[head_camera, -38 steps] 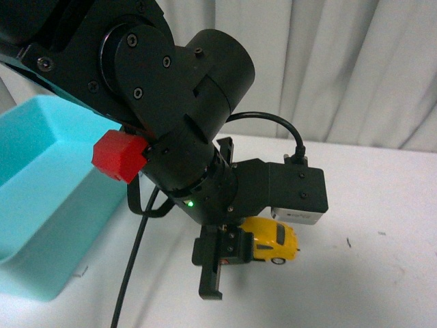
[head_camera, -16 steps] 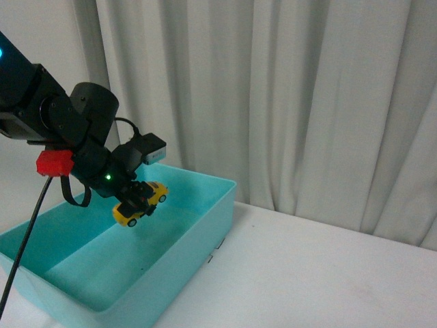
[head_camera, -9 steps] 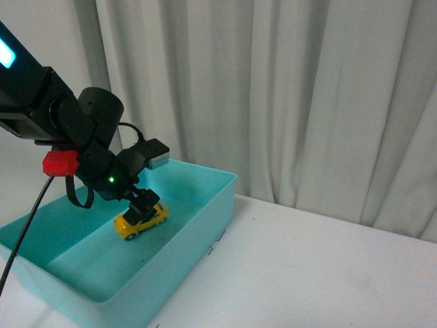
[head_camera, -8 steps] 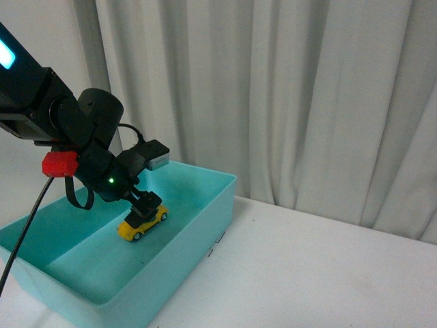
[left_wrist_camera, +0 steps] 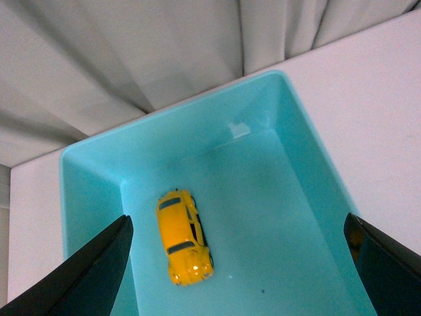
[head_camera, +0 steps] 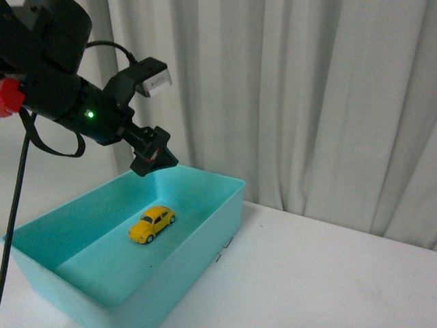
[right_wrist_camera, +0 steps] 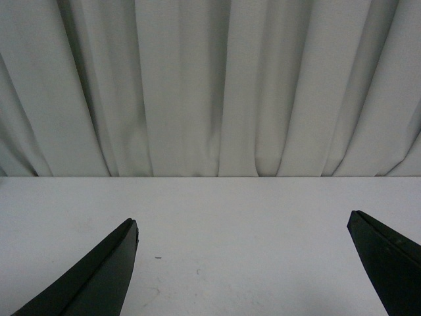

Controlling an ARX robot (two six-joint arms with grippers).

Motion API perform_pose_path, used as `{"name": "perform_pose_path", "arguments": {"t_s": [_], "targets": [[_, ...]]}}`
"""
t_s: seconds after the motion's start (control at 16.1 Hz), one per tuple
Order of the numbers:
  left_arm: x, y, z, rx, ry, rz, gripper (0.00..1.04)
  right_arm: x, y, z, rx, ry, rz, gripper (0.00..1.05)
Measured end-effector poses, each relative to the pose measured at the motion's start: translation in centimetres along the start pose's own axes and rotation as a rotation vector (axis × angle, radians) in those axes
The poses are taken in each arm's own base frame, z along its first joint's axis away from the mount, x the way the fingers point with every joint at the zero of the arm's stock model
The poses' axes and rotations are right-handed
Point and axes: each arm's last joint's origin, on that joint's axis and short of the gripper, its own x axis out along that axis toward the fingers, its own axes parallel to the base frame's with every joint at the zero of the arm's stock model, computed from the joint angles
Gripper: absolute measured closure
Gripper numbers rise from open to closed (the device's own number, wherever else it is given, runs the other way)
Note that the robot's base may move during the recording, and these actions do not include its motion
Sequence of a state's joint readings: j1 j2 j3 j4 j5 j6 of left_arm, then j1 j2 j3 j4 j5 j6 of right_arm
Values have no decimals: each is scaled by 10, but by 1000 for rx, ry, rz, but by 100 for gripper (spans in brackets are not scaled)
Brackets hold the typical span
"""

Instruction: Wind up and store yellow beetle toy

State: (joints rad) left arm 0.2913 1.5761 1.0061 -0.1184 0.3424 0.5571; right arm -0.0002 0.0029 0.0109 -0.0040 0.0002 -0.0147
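Note:
The yellow beetle toy (head_camera: 151,224) rests on its wheels on the floor of a turquoise bin (head_camera: 205,236), apart from the walls. In the left wrist view the same toy (left_wrist_camera: 183,237) lies below and between the fingers, on the bin's floor (left_wrist_camera: 276,197). My left gripper (head_camera: 153,154) hangs open above the bin's far wall, well clear of the toy, holding nothing. Seen from its own wrist, the left gripper (left_wrist_camera: 240,266) has both dark fingers wide apart. My right gripper (right_wrist_camera: 243,263) is open over bare white table, with nothing between its fingers.
The bin stands at the left of a white table (head_camera: 328,273). A pale pleated curtain (head_camera: 293,102) hangs close behind the table. The left arm's black cable (head_camera: 13,205) drops down at the far left, next to the bin.
The left gripper let go of the toy inside the bin, opened and rose up and back. The toy now rests alone on the bin floor.

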Motion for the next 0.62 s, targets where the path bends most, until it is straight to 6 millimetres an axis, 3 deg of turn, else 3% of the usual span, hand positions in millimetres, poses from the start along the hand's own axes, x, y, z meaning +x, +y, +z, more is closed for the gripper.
{"name": "perform_pose_path", "arguments": {"t_s": [0.06, 0.12, 0.19, 0.25, 0.37, 0.5, 0.62], "targets": [[-20, -8, 2, 4, -27, -9, 7, 0, 0, 0, 0, 0, 0, 7], [-37, -16, 7, 12, -160, 64, 10, 0, 0, 0, 0, 0, 0, 7], [-59, -32, 8, -34, -361, 227, 23, 0, 0, 0, 0, 0, -1, 7], [-79, -55, -2, -134, -526, 259, 36, 0, 0, 0, 0, 0, 0, 7], [-88, -79, -24, -246, -637, 251, 59, 0, 0, 0, 0, 0, 0, 7], [-84, -98, -50, -304, -588, 229, 83, 0, 0, 0, 0, 0, 0, 7], [-92, -111, -62, -314, -616, 229, 103, 0, 0, 0, 0, 0, 2, 7]]}}
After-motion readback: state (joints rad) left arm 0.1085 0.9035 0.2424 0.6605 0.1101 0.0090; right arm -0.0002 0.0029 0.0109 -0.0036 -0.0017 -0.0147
